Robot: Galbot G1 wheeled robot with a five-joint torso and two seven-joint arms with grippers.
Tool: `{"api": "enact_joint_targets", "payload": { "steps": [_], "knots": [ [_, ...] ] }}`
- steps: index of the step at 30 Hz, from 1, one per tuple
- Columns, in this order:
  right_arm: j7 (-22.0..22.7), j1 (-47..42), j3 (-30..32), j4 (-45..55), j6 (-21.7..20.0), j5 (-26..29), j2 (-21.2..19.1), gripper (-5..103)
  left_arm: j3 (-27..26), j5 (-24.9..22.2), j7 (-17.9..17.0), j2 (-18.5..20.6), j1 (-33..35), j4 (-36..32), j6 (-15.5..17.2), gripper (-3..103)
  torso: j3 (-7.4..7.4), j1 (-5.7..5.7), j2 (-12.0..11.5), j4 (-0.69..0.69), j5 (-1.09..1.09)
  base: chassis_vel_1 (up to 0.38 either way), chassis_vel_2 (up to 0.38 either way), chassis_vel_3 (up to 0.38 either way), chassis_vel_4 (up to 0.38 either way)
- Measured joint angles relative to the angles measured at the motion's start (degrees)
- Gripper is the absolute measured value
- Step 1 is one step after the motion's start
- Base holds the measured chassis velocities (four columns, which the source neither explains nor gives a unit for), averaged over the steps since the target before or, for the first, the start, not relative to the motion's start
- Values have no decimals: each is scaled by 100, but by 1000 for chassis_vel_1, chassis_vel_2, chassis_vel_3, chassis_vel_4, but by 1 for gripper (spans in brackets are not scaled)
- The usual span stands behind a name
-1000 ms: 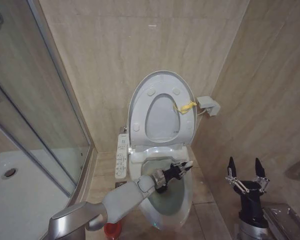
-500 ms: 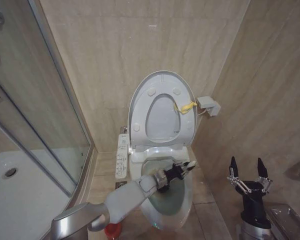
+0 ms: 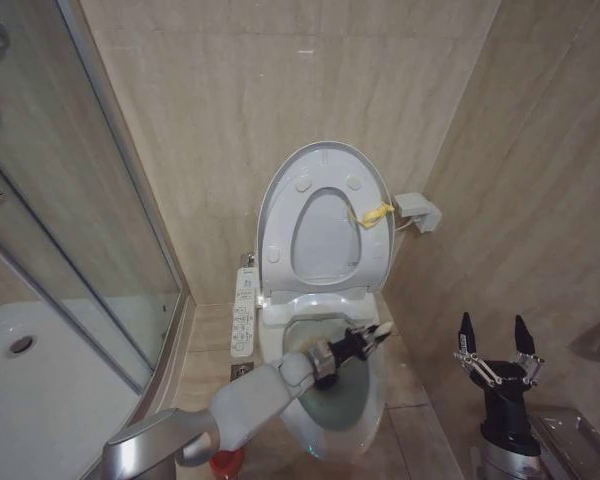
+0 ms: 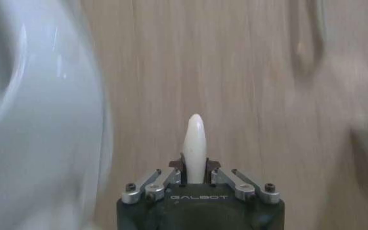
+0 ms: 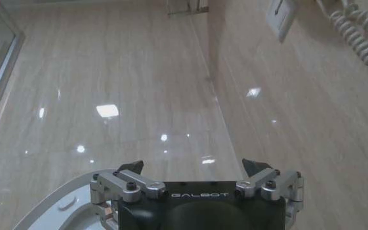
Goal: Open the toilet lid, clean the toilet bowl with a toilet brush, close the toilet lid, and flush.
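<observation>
The toilet lid [image 3: 325, 215] stands upright against the back wall, with the ring seat raised against it. Below it the white toilet bowl [image 3: 352, 408] lies open. My left gripper [image 3: 364, 341] hangs over the bowl's right side, shut on the thin white handle of the toilet brush [image 3: 381, 328]. The brush head is hidden under the gripper and arm. The left wrist view has the handle [image 4: 195, 141] sticking out between the shut fingers [image 4: 177, 173], with the bowl's rim [image 4: 50, 143] beside it. The red holder [image 3: 225, 462] sits on the floor left of the bowl. My right gripper [image 3: 493, 342] is parked at the right, open and pointing up.
A long white button panel [image 3: 243, 315] runs along the toilet's left side. A grey wall box [image 3: 417, 211] is on the right wall, and a yellow tag [image 3: 373, 212] is on the raised seat's right edge. The glass shower screen [image 3: 70, 200] and shower tray [image 3: 20, 370] close off the left. Tiled walls stand close around the toilet.
My left gripper, with the brush handle in it, has shifted slightly to the right over the bowl. The right arm has stayed put.
</observation>
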Motion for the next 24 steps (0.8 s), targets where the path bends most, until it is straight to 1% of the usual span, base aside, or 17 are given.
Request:
{"api": "enact_joint_targets", "payload": {
  "steps": [1, 2, 4, 5, 6, 7, 8, 11, 13, 14, 15, 17, 18, 20, 24],
  "knots": [
    [0, 4, -3, 0, 0, -5, 14, 100, -34, -7, -13, -51, -18, -78, -7, 21, -1, 0, 1, -4, -1, 0, 0, 0, 0],
    [1, 12, -1, 1, -5, -7, 28, 100, -9, 5, -12, -55, 1, -74, -7, 21, -1, 0, 1, -4, 0, 0, 0, 0, 0],
    [30, 36, 26, 13, -30, -5, 40, 100, 117, 117, 28, 29, 127, 236, -39, 21, 1, 0, 0, -1, 3, -54, -48, -2, -4],
    [30, 36, 26, 13, -30, -5, 40, 100, 117, 117, 28, 29, 127, 236, -39, 21, 1, 0, 0, -1, 3, -54, -48, 2, -4],
    [39, 37, 30, 22, -37, -4, 36, 100, 141, 206, 73, 86, 212, 441, -80, 21, 2, 0, 0, 6, 5, 0, 0, 0, 0],
    [41, 35, 30, 30, -42, -4, 30, 100, 139, 274, 120, 137, 279, 577, -105, 21, 2, 0, -1, 10, 7, 0, 0, 0, 0],
    [41, 33, 30, 34, -44, -4, 27, 100, 107, 292, 141, 195, 325, 602, -119, 21, 2, 0, 0, 12, 4, 0, 0, 0, 0],
    [40, 45, 28, 31, -48, -7, 47, 100, 36, 209, 111, 218, 281, 345, -74, 21, 2, 0, 0, 10, 4, 51, 28, -3, -7],
    [40, 63, 24, 24, -58, -11, 107, 100, -100, 96, 32, 121, 137, -50, -17, 21, 1, 0, 0, 2, 2, 0, 0, 0, 0],
    [40, 63, 24, 24, -58, -11, 107, 100, -100, 96, 32, 121, 137, -50, -17, 21, 1, 0, 0, 2, 2, 0, 0, 0, 0],
    [40, 63, 14, 23, -58, -17, 126, 100, -141, 88, 14, 62, 92, -169, -12, 21, -1, -1, 1, -3, 1, 0, 0, 0, 0],
    [38, 57, 12, 23, -57, -32, 133, 100, -107, 88, 10, 64, 84, -171, -12, 21, 0, 0, 1, -4, 1, 0, 0, 0, 0],
    [36, 33, 18, 34, -56, -39, 133, 100, -19, 121, 12, 124, 117, -60, -13, 21, 1, 0, 0, -3, 2, 0, 0, 0, 0],
    [35, -32, 53, 77, -52, -10, 106, 100, 74, 248, 33, 284, 249, 296, -44, 21, 2, 0, -1, 9, 5, 0, 0, 0, 0],
    [32, -58, 89, 84, -43, 8, 92, 100, 61, 263, 28, 308, 293, 304, -40, 21, 2, 0, -1, 11, 4, 0, 0, 0, 0]
  ]
}}
